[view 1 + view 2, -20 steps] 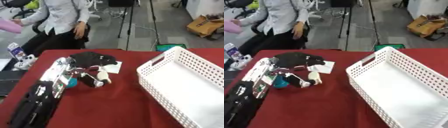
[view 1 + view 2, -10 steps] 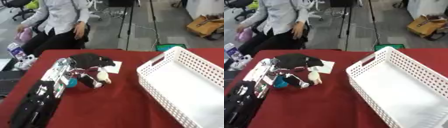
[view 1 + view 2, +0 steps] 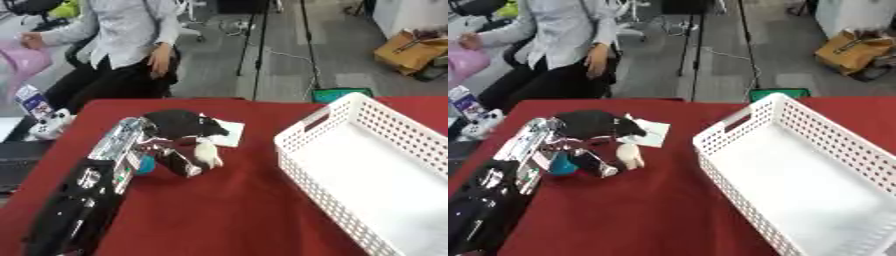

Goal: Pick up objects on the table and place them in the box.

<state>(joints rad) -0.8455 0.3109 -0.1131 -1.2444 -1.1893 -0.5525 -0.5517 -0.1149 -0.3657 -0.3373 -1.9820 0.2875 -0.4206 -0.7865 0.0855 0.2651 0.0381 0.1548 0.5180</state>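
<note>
My left arm reaches in from the lower left along the red table (image 3: 236, 210). My left hand (image 3: 171, 156) lies open on the table. A small white object (image 3: 208, 154) stands right against the hand's far side. A teal round thing (image 3: 562, 165) shows under the palm. The hand's black fingers reach partly over a white sheet (image 3: 226, 134). The white plastic basket (image 3: 737, 120) with holed walls stands to the right, with nothing in it. My right hand shows in neither view.
A white game controller (image 3: 48, 125) and a small printed box (image 3: 29, 101) sit at the table's far left edge. A dark flat device (image 3: 13, 167) lies at the left edge. A seated person is behind the table.
</note>
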